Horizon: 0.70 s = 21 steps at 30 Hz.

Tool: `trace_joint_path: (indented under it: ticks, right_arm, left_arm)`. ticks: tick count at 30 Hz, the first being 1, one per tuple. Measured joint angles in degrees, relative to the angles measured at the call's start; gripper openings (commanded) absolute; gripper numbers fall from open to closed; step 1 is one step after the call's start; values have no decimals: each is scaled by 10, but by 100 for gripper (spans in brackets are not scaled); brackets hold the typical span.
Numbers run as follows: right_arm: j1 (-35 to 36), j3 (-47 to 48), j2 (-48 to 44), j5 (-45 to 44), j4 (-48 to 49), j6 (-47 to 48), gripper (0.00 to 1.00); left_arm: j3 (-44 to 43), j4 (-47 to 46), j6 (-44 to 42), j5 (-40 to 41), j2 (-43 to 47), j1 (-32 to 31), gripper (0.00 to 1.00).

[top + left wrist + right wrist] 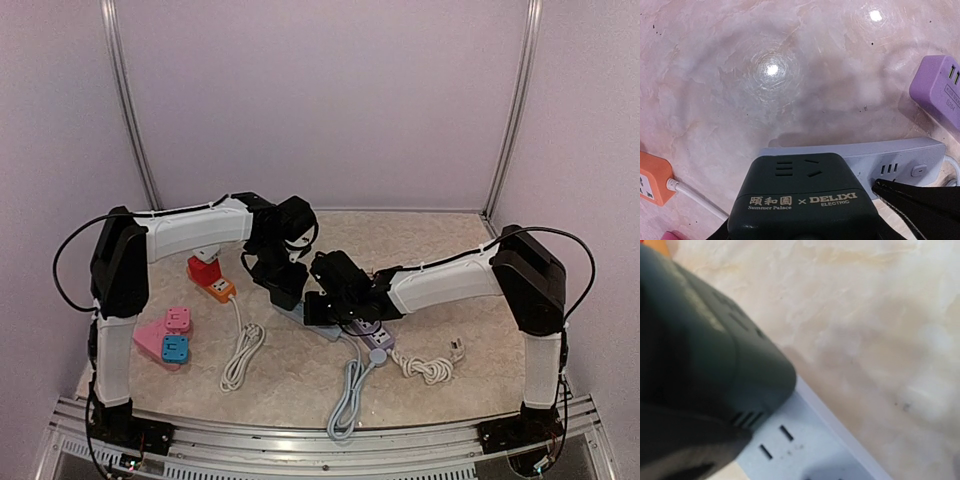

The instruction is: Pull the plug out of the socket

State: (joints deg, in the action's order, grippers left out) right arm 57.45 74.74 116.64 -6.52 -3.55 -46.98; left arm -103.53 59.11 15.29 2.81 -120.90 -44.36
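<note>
**Green plug gripped, seated in the strip**

The left pincer (284, 290) comes down over the dark green plug (805, 200). Its black fingers (920, 205) stand partway open, one against each side of the block, so the plug fills the gap between them. The plug is a squat cube with no real long side. Its slotted face points sideways, and its lettered side faces back toward the wrist.

Directly under the pincer, the plug sits in the pale grey power strip (900, 155). The strip lies flat with its long axis running crosswise to the fingers. In the left wrist view it sticks out past the right-hand finger, where a few small ports and a button show.

The right pincer (318, 303) is fully closed with nothing between its fingers. Its tip is at the strip, just beside the plug on the side away from the left arm. Up close, its own camera shows the green block looming right next to it and bare slots of the strip just below.

Beyond the left pincer's right-hand finger a purple socket block (940, 90) lies apart from the strip. Off to the other side there is an orange socket block (652, 177) with a white cord (695, 197).
</note>
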Motion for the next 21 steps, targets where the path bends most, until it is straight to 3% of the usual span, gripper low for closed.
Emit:
trace_joint_path:
  ticks: [21]
  right_arm:
    - [13, 3, 3, -39, -11, -7, 0]
  left_arm:
    - [60, -47, 38, -12, 33, 1, 20]
